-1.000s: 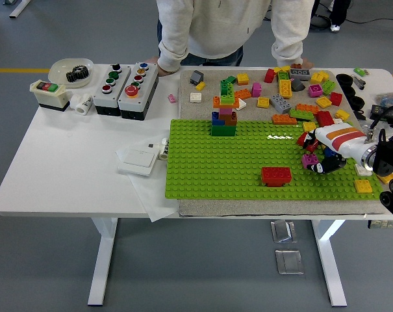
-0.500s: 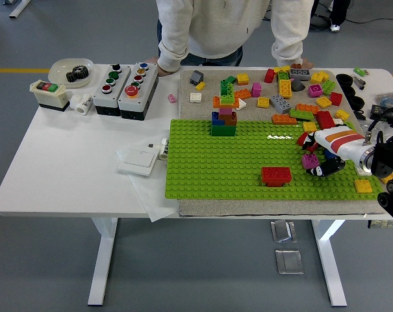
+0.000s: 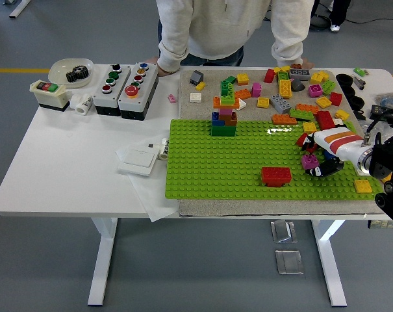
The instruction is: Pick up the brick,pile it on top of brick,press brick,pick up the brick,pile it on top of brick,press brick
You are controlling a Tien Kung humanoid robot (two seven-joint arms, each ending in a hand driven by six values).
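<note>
Right robot hand [image 3: 323, 158] over the green baseplate [image 3: 235, 162], fingers curled around a magenta brick [image 3: 309, 160], red brick [image 3: 276, 175] nearby.

Baseplate [image 3: 209, 169] centre open, brick tower [image 3: 224, 116] behind

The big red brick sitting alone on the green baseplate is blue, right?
Not quite. The head view shows that the brick sitting alone on the green studded baseplate is red, not blue. The rest is right: nothing touches it.
</note>
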